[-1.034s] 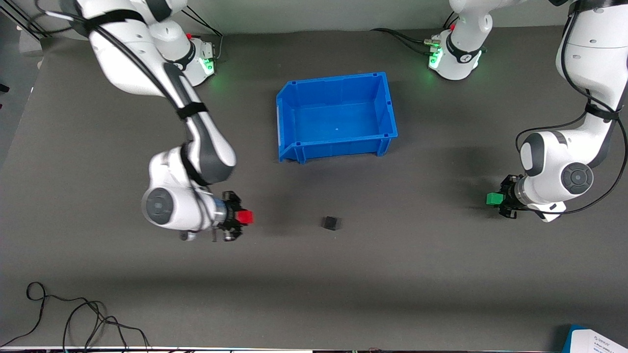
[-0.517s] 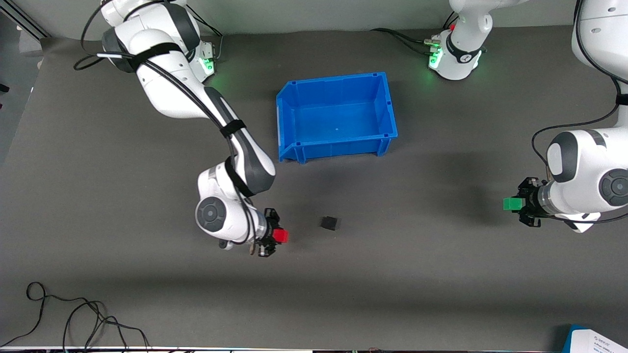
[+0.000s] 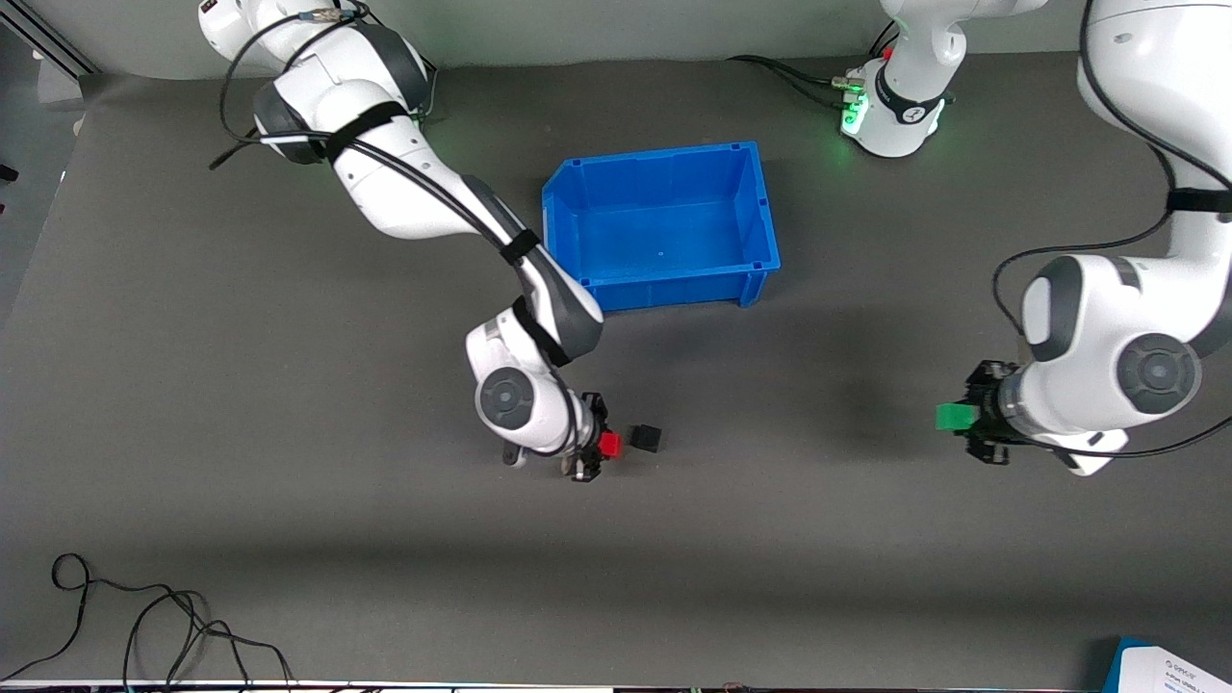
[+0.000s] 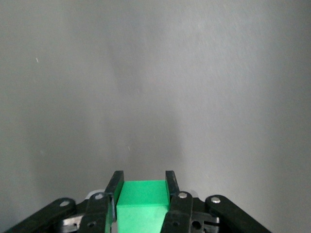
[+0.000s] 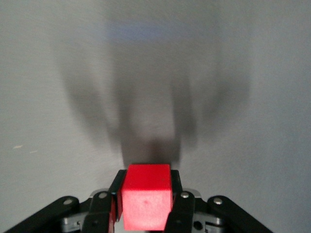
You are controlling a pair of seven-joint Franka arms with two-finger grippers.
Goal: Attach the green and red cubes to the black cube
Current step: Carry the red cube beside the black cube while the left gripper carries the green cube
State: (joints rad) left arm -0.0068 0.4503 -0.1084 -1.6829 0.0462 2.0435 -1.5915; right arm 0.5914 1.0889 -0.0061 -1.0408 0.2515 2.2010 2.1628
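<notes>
The small matte black cube sits on the dark grey worktop, nearer the front camera than the open blue plastic bin.

Right end effector: clamped on the small bright red cube, confirmed in the right wrist view, where the fingers press both flanks of the red cube. The red cube lies just beside the black cube, on the side toward the right arm's end of the worktop, with a narrow gap showing. Whether it rides above the worktop or at the black cube's level cannot be settled from the front view.

Left end effector: clamped on the small bright green cube, likewise confirmed at the wrist. It is well apart from the black cube, over bare worktop toward the left arm's end.

Finding: the right arm is much the nearer. Its approach line runs straight along the worktop toward the left arm's end. Judged next: red face meets black face first.
</notes>
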